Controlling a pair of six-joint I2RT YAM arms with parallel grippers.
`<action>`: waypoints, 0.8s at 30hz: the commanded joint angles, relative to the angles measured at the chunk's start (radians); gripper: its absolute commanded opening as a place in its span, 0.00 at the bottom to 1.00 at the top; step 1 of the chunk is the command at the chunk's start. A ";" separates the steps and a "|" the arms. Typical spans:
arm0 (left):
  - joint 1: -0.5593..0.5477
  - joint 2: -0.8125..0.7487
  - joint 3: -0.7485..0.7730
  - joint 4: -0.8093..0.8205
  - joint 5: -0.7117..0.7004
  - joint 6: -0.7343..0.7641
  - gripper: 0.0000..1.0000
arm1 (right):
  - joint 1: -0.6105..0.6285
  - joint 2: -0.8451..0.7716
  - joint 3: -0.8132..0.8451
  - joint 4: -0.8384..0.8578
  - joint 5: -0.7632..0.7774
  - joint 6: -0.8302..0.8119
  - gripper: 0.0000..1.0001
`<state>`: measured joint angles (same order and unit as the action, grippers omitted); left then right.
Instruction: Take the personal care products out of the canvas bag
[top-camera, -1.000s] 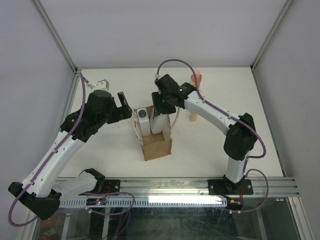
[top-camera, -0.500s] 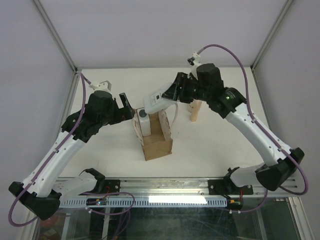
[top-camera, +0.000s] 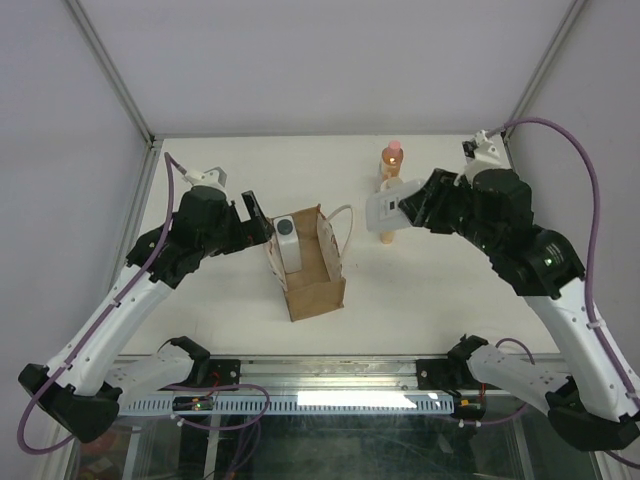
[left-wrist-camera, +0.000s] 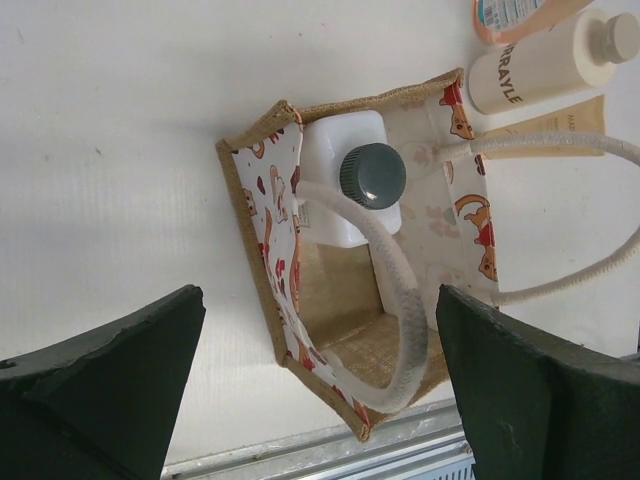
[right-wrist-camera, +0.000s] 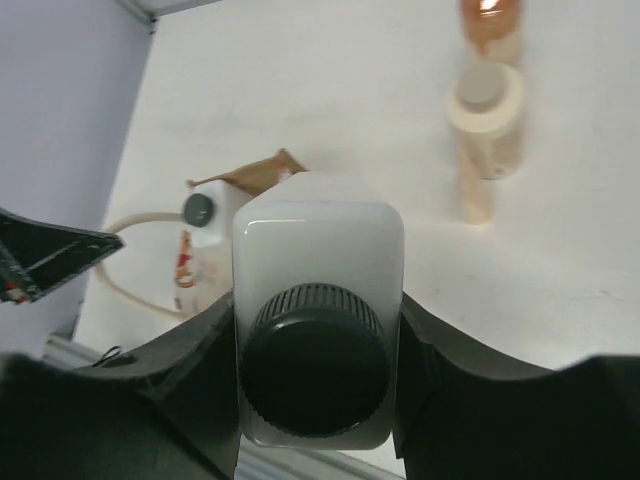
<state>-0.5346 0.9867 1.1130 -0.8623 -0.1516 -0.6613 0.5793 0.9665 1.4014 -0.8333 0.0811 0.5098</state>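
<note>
Holding one white rectangular bottle (right-wrist-camera: 318, 260) by its sides just above the dark grey cap, my right tool (top-camera: 405, 203) is closed snugly on it. In the overhead view it hangs right of centre, clear of the canvas bag (top-camera: 312, 275) and above the table (top-camera: 430, 300).

Three products are already out. The slim orange bottle (top-camera: 392, 158) with the pink cap and the stout cream bottle (right-wrist-camera: 486, 112) stand upright on the table close together with a beige tube, right of the bag and just beyond the bottle I carry.

One product is left. The second white bottle (left-wrist-camera: 350, 180) stands upright in the bag's far corner, its dark cap (left-wrist-camera: 372, 176) showing, and one white loop handle (left-wrist-camera: 385, 270) is draped across it. My left tool (top-camera: 252, 218) hovers at the bag's left side with its fingers spread wide, gripping nothing.

I judge the task about three quarters done. The carried bottle needs setting down by the other three, and the last one has to be lifted past that handle.
</note>
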 joint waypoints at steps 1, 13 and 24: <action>0.008 0.022 0.021 0.067 0.027 0.001 0.99 | -0.004 -0.076 0.031 -0.002 0.272 -0.080 0.00; 0.008 0.069 0.060 0.077 0.024 0.026 0.99 | -0.004 -0.045 -0.296 0.072 0.370 -0.074 0.00; 0.010 0.062 0.071 0.054 -0.007 0.043 0.99 | -0.005 0.178 -0.343 0.252 0.246 -0.141 0.00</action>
<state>-0.5346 1.0607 1.1271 -0.8371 -0.1379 -0.6434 0.5743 1.1038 0.9928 -0.8078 0.3553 0.4011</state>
